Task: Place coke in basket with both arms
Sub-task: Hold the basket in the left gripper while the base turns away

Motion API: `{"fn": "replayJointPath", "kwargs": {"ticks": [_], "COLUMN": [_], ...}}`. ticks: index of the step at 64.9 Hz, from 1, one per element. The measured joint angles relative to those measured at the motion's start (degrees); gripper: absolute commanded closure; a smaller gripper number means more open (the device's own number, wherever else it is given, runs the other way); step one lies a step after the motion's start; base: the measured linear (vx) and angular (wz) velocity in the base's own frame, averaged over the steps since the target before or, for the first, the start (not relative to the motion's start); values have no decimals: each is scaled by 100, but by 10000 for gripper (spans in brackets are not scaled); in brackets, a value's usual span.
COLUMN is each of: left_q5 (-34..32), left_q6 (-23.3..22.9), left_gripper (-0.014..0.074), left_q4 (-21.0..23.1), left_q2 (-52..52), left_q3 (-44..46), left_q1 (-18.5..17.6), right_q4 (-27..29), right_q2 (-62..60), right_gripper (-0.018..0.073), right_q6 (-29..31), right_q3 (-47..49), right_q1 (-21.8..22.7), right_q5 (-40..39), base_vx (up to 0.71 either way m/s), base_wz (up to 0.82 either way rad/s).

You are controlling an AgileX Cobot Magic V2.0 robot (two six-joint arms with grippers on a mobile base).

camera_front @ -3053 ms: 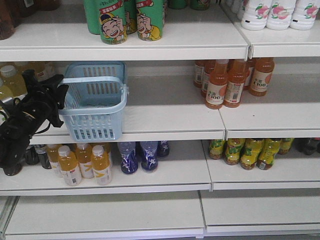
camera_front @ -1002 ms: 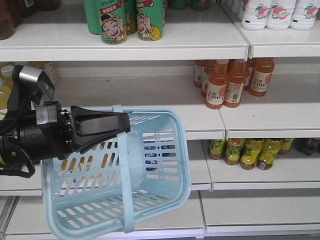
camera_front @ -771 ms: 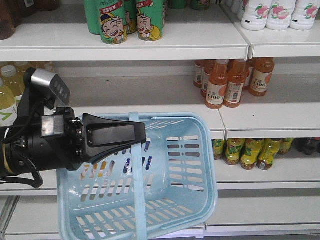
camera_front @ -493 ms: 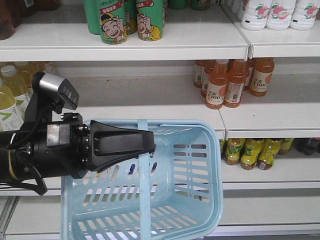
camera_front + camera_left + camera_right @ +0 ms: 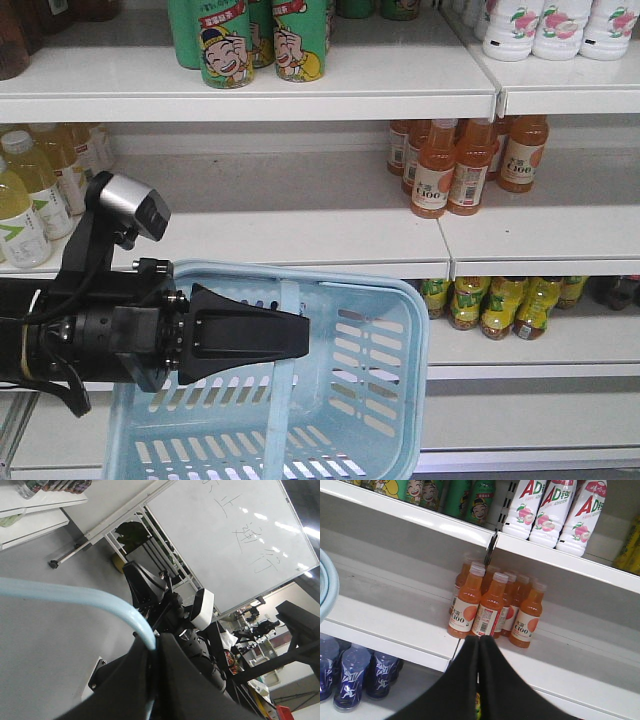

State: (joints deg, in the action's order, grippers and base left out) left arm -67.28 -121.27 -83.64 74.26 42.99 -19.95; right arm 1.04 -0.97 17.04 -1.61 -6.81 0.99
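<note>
My left jaws grip the basket (image 5: 372, 362) in front of the shelves (image 5: 330, 235); my right jaws hold nothing.

Far left, yellow bottles (image 5: 22, 205) stand on the middle shelf. Beside them my left arm (image 5: 90, 335) lies level, a silver-grey camera block (image 5: 130, 205) on top. Its jaws are closed flat on the basket's handle (image 5: 288, 300), tips pointing right. The basket hangs tilted, its mouth toward the front camera. Further right, orange bottles (image 5: 450, 170) stand on the middle shelf, with 3 white bottles (image 5: 555, 25) on the shelf above. My right jaws are pressed tip to tip, aimed at the orange bottles.
</note>
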Motion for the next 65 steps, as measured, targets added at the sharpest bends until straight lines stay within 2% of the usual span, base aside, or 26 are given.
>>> {"fn": "replayJointPath", "kwargs": {"ticks": [35,65], "left_q5": [-2,-2], "left_q6": [-5,-5], "left_gripper": [604,604], "left_q4": [-18,-18], "left_q2": [0,0], "left_q3": [0,0], "left_q1": [-4,-4], "right_q4": [0,0], "right_q2": [0,0], "right_gripper": [568,568], "right_q6": [0,0], "right_q3": [0,0], "right_q1": [0,0], "right_q5": [0,0], "base_vx": [-1,-3], "base_wz": [-5,-38]}}
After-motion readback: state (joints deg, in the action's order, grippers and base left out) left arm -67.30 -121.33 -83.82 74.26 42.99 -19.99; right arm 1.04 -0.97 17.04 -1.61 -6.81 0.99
